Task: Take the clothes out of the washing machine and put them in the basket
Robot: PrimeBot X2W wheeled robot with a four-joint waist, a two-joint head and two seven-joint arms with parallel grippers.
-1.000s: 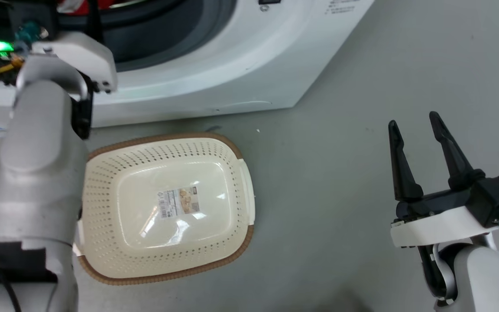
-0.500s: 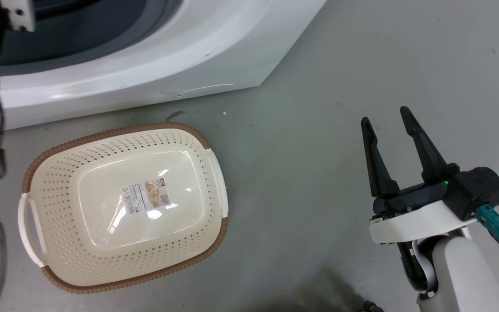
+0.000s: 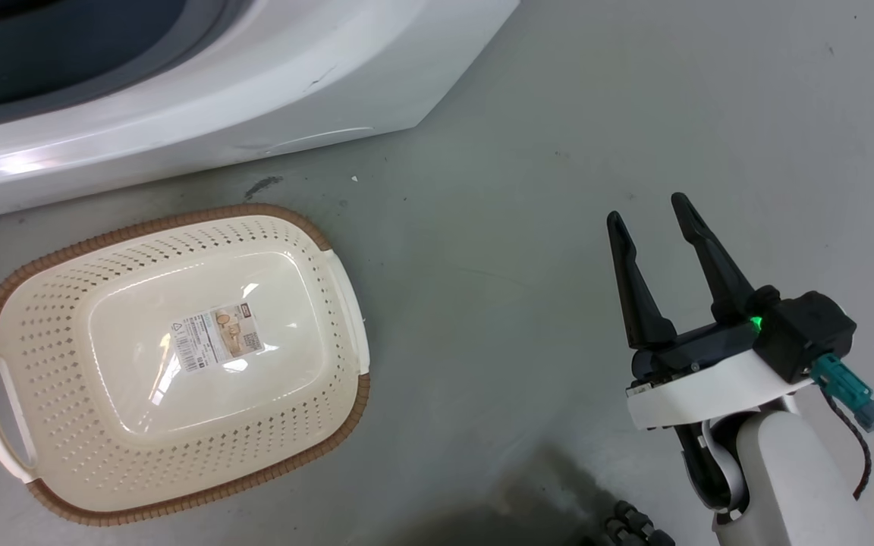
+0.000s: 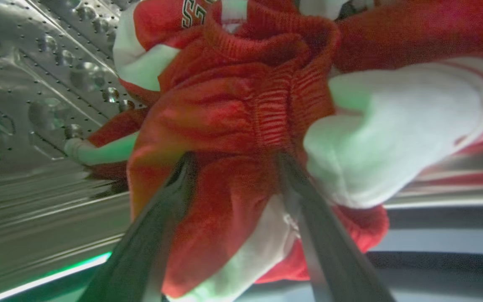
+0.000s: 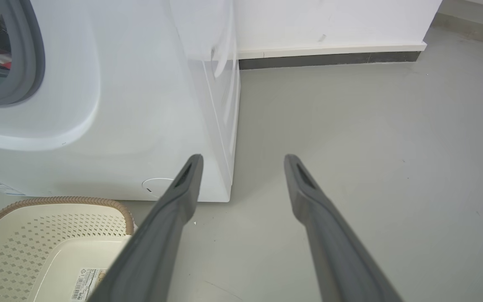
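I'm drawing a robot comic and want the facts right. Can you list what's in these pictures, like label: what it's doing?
Left gripper: open, fingers either side of a fold of the clothes
Clothes: red and white, bunched inside the steel drum
Right gripper: open, empty, above the floor
Basket: on the floor in front of the washing machine, holding nothing but its label sticker
Job so far: no clothes in the basket yet
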